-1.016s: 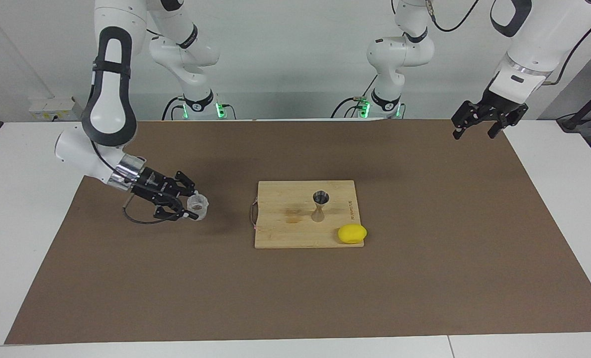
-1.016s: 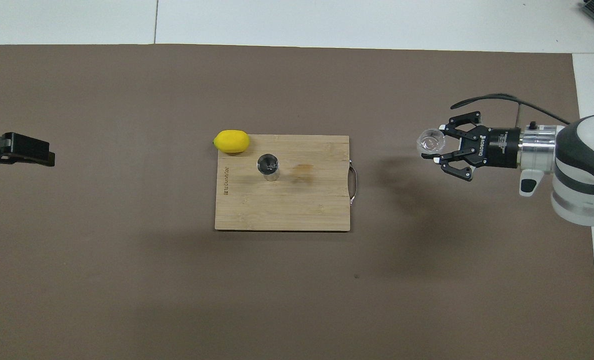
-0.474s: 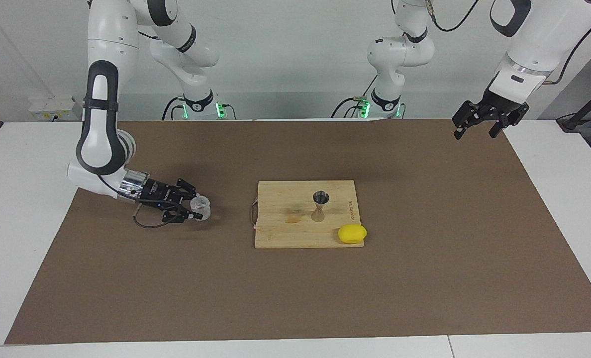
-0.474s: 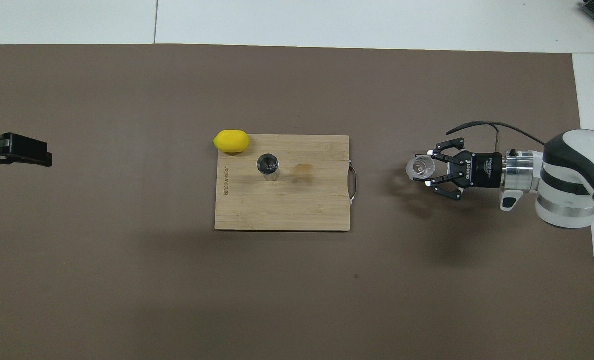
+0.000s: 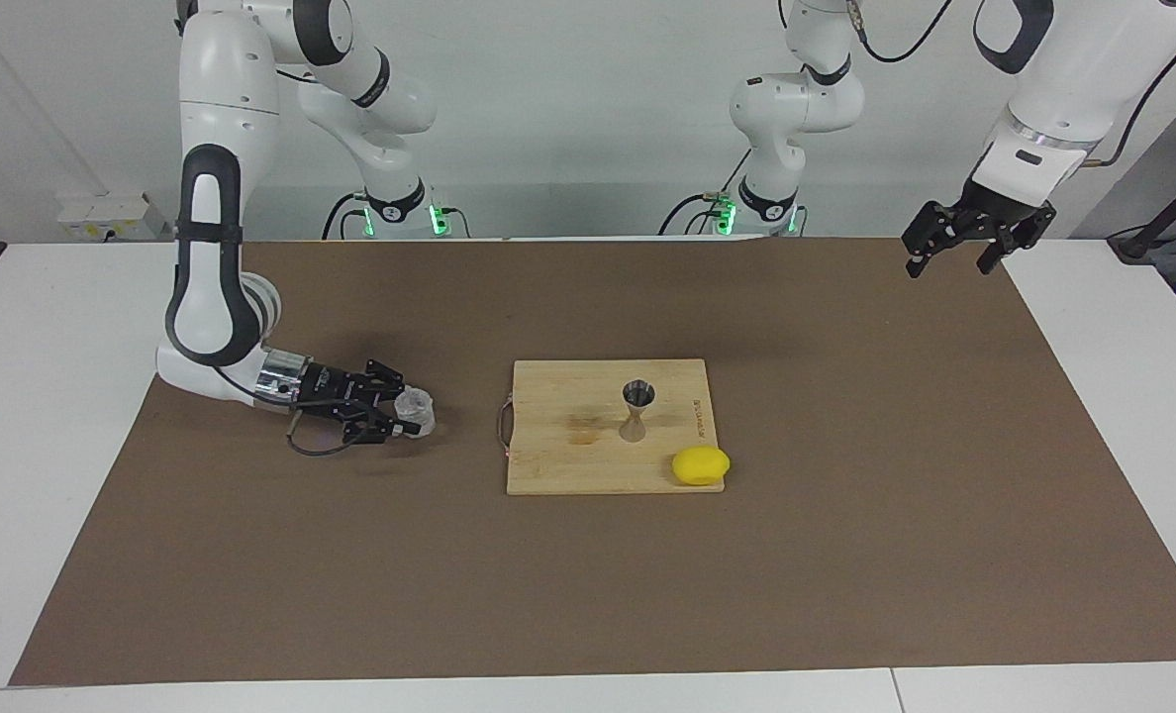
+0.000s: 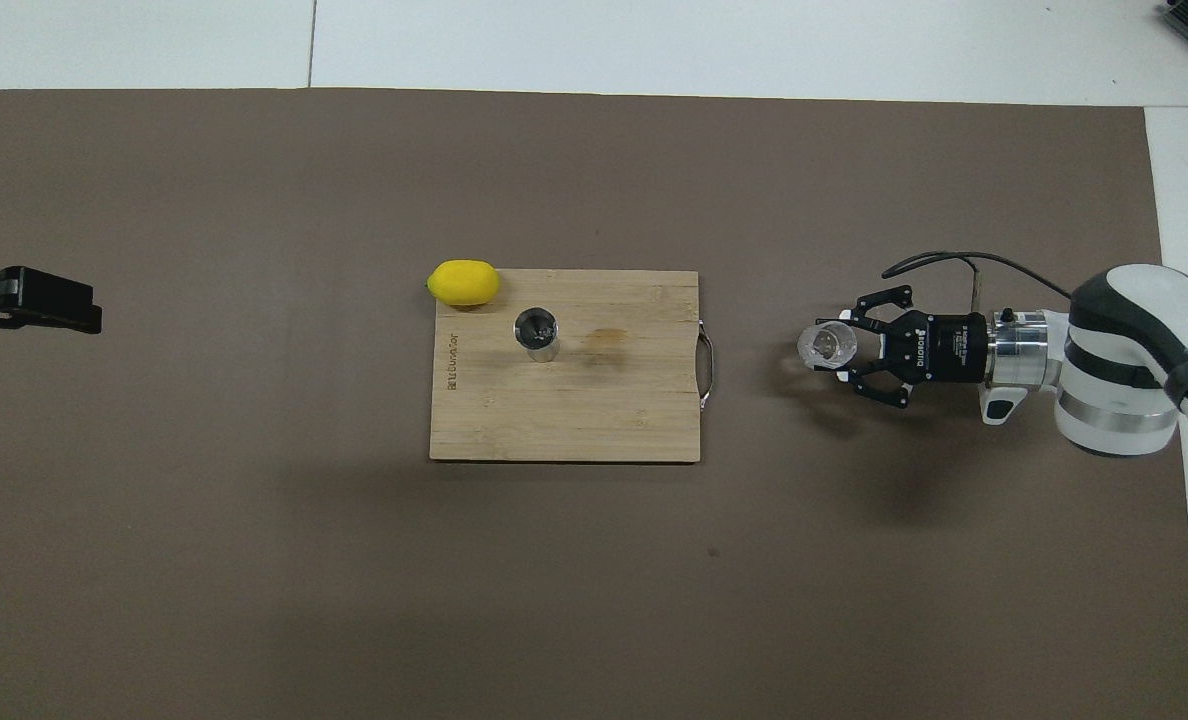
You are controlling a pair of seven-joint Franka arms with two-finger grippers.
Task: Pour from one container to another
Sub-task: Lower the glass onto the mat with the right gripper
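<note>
We log the jigger [image 5: 637, 408] first: upright on the cutting board [image 5: 558, 465], mid-table, mouth up, prob. so it can take the pour. Lemon [image 5: 701, 465] sits at the board's corner, farther from the robots, toward the left arm's end. Right gripper [image 5: 408, 418], low over the mat toward the right arm's end, fingers clamped on the clear cup [image 5: 416, 411], held upright, we judge to avoid spilling. Left gripper [image 5: 952, 250] waits, fingers wide, holding nothing, over the mat's edge.
</note>
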